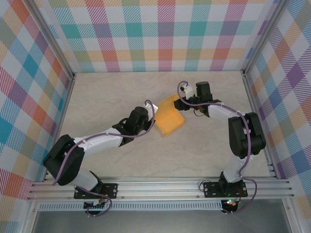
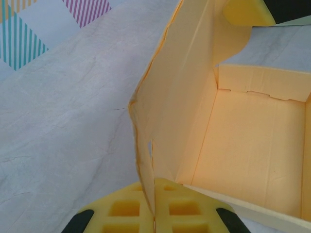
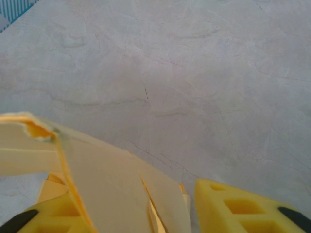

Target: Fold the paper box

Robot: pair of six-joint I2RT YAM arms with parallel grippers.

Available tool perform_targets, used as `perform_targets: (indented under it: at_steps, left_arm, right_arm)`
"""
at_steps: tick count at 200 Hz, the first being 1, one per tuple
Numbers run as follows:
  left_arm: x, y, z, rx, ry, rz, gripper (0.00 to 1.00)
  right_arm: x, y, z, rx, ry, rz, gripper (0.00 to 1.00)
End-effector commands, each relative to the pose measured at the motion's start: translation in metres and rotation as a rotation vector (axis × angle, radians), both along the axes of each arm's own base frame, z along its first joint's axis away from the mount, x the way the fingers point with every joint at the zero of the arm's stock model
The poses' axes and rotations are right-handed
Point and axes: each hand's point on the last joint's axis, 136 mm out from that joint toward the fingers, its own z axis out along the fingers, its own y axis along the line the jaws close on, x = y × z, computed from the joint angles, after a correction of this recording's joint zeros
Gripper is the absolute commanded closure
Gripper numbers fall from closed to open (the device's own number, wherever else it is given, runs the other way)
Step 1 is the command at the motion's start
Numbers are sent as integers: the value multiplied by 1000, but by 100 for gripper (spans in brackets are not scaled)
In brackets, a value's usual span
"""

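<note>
Left wrist shows left fingers (image 2: pixel 126 209) clamping paper box (image 2: pixel 252 145) wall edge; right fingers (image 3: pixel 238 208) parted.

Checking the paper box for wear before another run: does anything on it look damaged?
Yes. The paper box wall pinched by the left gripper has a crumpled, wavy edge and a small slit just above the grip. In the right wrist view, a flap corner looks frayed.

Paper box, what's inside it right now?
The box looks empty: bare yellow floor and inner walls in the left wrist view. Its near wall covers the floor strip just behind it.
</note>
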Motion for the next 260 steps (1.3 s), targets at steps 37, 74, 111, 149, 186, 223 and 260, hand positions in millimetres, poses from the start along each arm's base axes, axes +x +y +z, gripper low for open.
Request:
perform_targets:
  at_steps: [37, 74, 111, 149, 186, 223, 260]
  left_arm:
    - [17, -2, 4, -39, 22, 122, 93]
    - [37, -2, 14, -155, 64, 300, 93]
    - [60, -9, 23, -216, 76, 426, 93]
    - [77, -15, 40, -298, 28, 477, 93]
    - [82, -15, 32, -332, 14, 511, 93]
    - [74, -9, 14, -387, 0, 508, 93]
    - [67, -15, -2, -440, 33, 471, 94]
  right_arm:
    - [-1, 8, 8, 51, 7, -30, 81]
    - [-1, 12, 4, -30, -21, -151, 90]
    - [2, 21, 12, -71, -111, -249, 90]
    - [10, 37, 30, -108, -247, -302, 90]
    - [18, 44, 36, -136, -336, -369, 90]
    - [13, 49, 22, -134, -333, -388, 89]
    - [5, 48, 11, -135, -339, -432, 87]
